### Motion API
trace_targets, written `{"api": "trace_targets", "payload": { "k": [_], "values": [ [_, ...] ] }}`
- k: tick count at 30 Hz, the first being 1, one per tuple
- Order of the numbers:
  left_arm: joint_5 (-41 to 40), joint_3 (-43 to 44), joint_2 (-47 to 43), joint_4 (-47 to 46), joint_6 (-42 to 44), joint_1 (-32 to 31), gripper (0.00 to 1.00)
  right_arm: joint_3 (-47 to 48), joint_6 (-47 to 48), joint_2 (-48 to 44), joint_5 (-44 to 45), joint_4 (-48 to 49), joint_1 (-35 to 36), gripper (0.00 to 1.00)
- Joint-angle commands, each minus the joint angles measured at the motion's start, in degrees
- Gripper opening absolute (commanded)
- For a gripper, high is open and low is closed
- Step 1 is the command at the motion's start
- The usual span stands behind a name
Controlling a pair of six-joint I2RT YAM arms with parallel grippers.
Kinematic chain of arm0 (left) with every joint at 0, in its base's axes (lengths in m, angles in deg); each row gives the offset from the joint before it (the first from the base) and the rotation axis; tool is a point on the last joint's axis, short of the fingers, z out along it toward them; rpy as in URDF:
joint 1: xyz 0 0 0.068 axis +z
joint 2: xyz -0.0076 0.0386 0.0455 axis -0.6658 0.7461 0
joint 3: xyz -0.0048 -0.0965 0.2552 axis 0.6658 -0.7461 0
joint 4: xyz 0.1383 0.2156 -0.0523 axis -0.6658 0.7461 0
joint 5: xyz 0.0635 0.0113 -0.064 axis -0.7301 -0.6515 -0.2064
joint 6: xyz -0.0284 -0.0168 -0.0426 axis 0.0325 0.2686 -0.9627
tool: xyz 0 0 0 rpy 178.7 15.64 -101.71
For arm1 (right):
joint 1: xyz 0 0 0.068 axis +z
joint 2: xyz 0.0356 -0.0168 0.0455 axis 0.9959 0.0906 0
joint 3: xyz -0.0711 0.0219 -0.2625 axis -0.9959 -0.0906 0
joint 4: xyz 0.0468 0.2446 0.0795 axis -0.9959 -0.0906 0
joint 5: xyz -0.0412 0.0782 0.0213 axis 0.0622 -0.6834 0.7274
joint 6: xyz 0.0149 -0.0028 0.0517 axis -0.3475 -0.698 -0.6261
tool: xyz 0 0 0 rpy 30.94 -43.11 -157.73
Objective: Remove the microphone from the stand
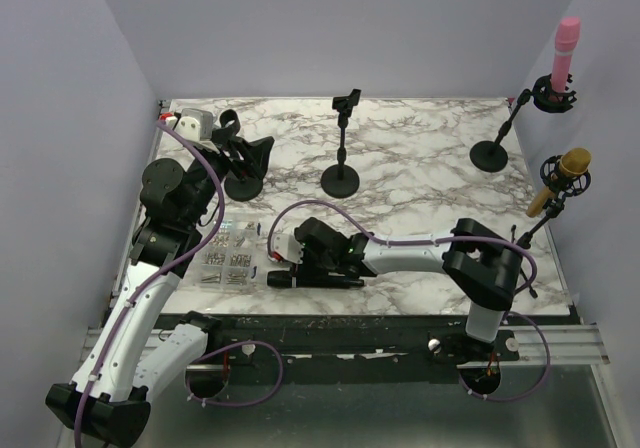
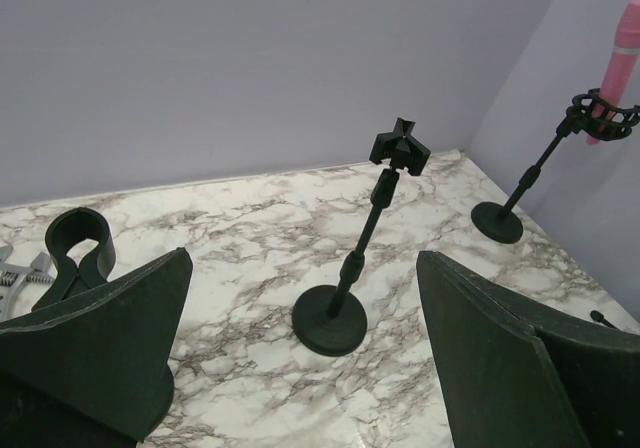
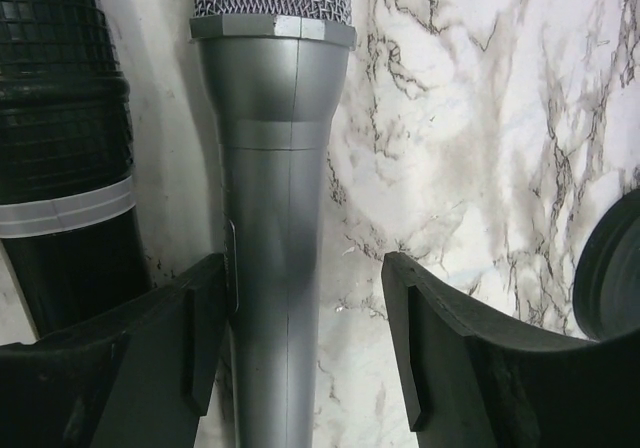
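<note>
Mic (image 3: 275, 218) lies flat on worktop (image 3: 470, 118) beside black mic (image 3: 60, 118), so I judge removal done; right fingers (image 3: 450, 358) released astride it, left fingers (image 2: 100, 338) spread, empty.

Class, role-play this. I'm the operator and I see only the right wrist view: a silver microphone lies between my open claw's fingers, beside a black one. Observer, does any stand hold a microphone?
Observer: Yes, a pink microphone stands upright in the far right stand.
Operator: Any others?
Observer: A gold microphone sits tilted in a nearer stand at the right edge.
Operator: Where is the left claw?
Observer: The left claw is open at the far left, facing an empty stand mid-table.
</note>
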Motion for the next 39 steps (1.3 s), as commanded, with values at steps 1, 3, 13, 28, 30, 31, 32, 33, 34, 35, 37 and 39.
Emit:
{"api": "trace_targets", "payload": {
  "k": [1, 3, 13, 28, 30, 31, 32, 33, 34, 35, 37, 39],
  "values": [
    [1.33, 1.34, -0.09, -0.1, -0.65, 0.29, 0.99, -1.96, -0.1, -0.23, 2.48, -1.79, 0.39, 0.7],
    [1.4, 1.42, 0.0, -0.1, -0.65, 0.27, 0.99, -1.42, 0.02, -0.88, 2.69, -2.6, 0.34, 0.71],
    [1.54, 1.34, 0.17, -0.19, -0.82, 0.29, 0.99, 1.15, -1.71, -7.91, 3.54, -5.94, 0.37, 0.9],
    [2.29, 1.43, 0.28, -0.28, -1.53, 0.29, 0.99, 0.83, -15.24, -16.05, -9.91, -5.33, 4.74, 0.92],
    [2.25, 1.34, 0.31, -0.28, -1.53, 0.29, 0.98, 0.14, -16.97, -15.7, -12.22, -5.31, 6.76, 0.91],
    [2.21, 1.34, 0.33, -0.28, -1.53, 0.29, 0.99, -0.13, -17.73, -15.34, -12.59, -5.55, 7.88, 0.9],
    [2.28, 1.34, 0.35, -0.26, -1.53, 0.29, 0.99, -0.56, -18.17, -14.98, -13.07, -5.99, 8.9, 0.9],
    [2.44, 1.27, 0.56, -0.28, -1.6, 0.29, 0.99, -0.89, -18.52, -14.37, -13.26, -6.53, 10.33, 0.89],
    [2.62, 1.51, 0.79, -0.1, -1.71, 0.29, 0.99, -2.28, -20.43, -12.76, -12.54, -7.29, 13.27, 0.88],
    [2.64, 1.59, 0.83, -0.06, -1.79, 0.29, 0.99, -2.99, -21.48, -12.24, -12.54, -7.06, 14.16, 0.87],
    [2.72, 1.6, 0.72, -0.1, -1.87, 0.29, 0.99, -4.45, -23.02, -11.51, -12.07, -6.12, 15.39, 0.85],
    [2.73, 1.52, 0.7, -0.09, -1.88, 0.29, 0.98, -5.59, -23.92, -10.71, -11.05, -5.18, 16.67, 0.85]
  ]
}}
